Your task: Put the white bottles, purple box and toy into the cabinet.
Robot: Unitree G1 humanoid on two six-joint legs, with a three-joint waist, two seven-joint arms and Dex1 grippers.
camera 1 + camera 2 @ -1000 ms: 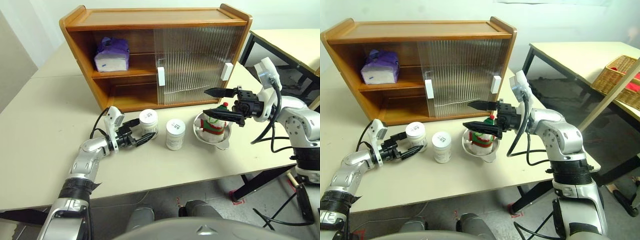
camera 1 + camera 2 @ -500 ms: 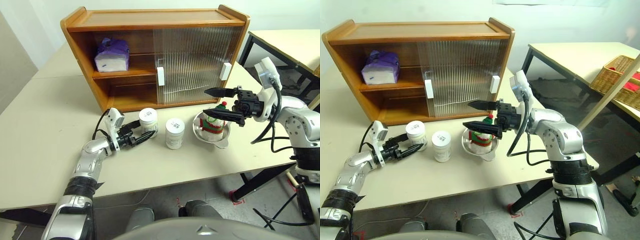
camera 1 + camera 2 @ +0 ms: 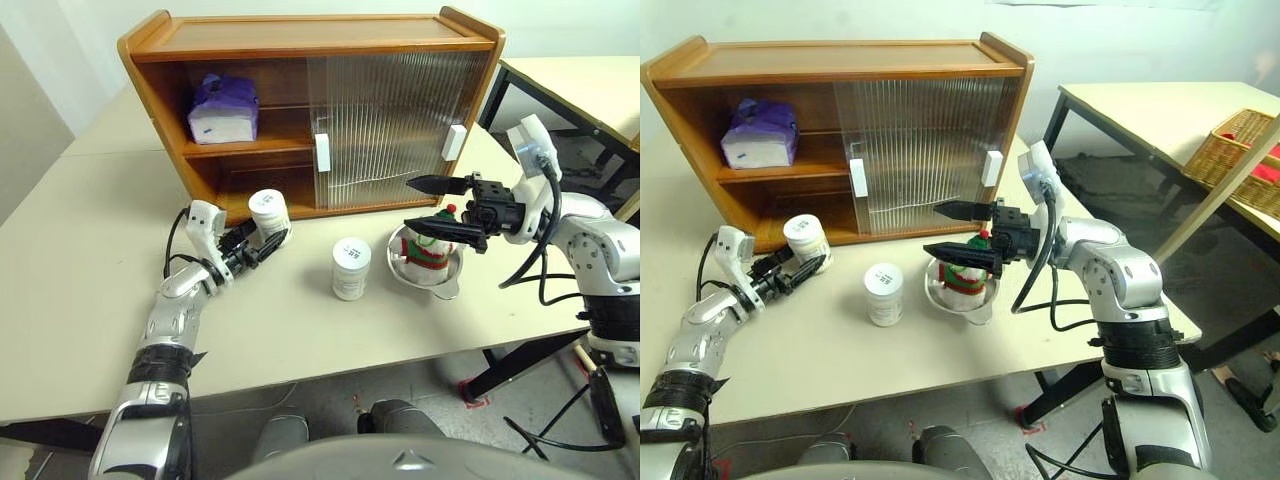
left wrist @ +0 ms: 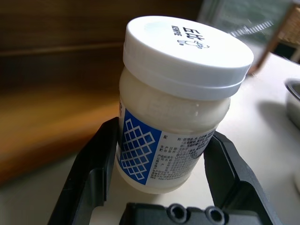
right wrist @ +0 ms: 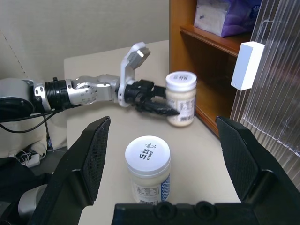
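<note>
Left arm extends up from lower left of the head view, its pincer [image 3: 262,237] clamped on a bottle [image 3: 268,214]. Right arm enters from the right edge, wrist bent inward; right pincer [image 3: 432,206] level at centre right, fingers spread wide, holding nothing.

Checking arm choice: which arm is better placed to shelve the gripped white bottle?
Left. The left gripper already holds the white bottle beside the cabinet opening; the right gripper hangs open above the toy.

Two white bottles [image 3: 268,213] [image 3: 350,267], one purple box [image 3: 223,108], one toy [image 3: 432,248], one bowl [image 3: 452,274], one cabinet [image 3: 300,40], two desks [image 3: 80,260] [image 3: 580,90].
</note>
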